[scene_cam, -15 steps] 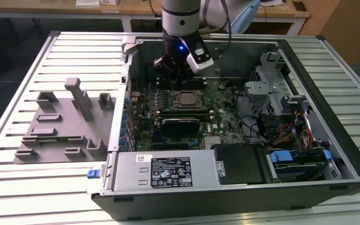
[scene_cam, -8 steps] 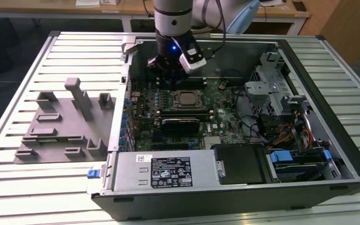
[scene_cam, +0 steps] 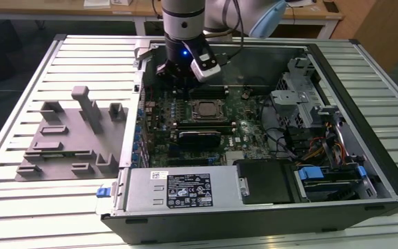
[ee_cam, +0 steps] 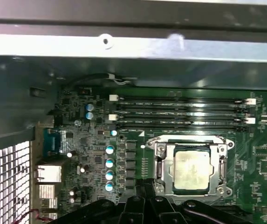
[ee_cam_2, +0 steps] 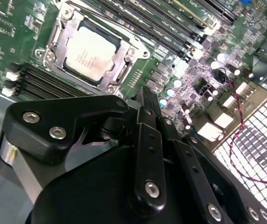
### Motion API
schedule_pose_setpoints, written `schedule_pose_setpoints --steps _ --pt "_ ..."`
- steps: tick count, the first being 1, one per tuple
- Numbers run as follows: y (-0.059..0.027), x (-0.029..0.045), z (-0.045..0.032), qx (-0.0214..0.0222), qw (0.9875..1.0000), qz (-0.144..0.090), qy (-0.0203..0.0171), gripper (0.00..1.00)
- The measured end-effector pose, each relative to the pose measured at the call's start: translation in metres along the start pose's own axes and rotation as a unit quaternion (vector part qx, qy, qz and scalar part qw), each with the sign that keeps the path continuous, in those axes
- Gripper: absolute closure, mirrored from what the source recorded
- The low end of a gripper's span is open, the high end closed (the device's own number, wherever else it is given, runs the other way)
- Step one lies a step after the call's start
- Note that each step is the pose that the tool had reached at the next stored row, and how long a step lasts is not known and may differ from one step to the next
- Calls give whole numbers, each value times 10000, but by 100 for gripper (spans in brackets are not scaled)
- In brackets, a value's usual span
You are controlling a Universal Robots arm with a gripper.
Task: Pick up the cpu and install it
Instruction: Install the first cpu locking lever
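The computer case lies open on its side on the slatted table. It holds a green motherboard, with a silver power supply along its near wall. On the exterior view's right is a tangle of drive bays and cables.

The cpu lies flat in the socket frame near the middle of the board, silver top up (the metal frame surrounds it on all sides). It also shows in both wrist views.

The gripper hangs inside the case above the board. It is just to the far side of the socket and toward the exterior view's left. Its jaws are closed together with nothing between them, as both wrist views show.

On the table at the exterior view's left, outside the case, sits a grey fixture of blocks.
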State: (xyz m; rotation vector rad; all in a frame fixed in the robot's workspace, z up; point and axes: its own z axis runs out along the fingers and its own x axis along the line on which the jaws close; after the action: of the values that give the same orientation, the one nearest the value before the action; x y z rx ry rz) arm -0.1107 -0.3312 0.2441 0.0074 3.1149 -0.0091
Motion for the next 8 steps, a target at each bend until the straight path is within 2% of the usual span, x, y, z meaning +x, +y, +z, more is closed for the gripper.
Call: schedule_pose_setpoints --steps 1,6,8 --pt "0 5 0 -18 10000 0 0 89" --pt "0 33 -1 -226 9997 6 1 89" --pt "0 45 -1 -287 9996 8 1 89"
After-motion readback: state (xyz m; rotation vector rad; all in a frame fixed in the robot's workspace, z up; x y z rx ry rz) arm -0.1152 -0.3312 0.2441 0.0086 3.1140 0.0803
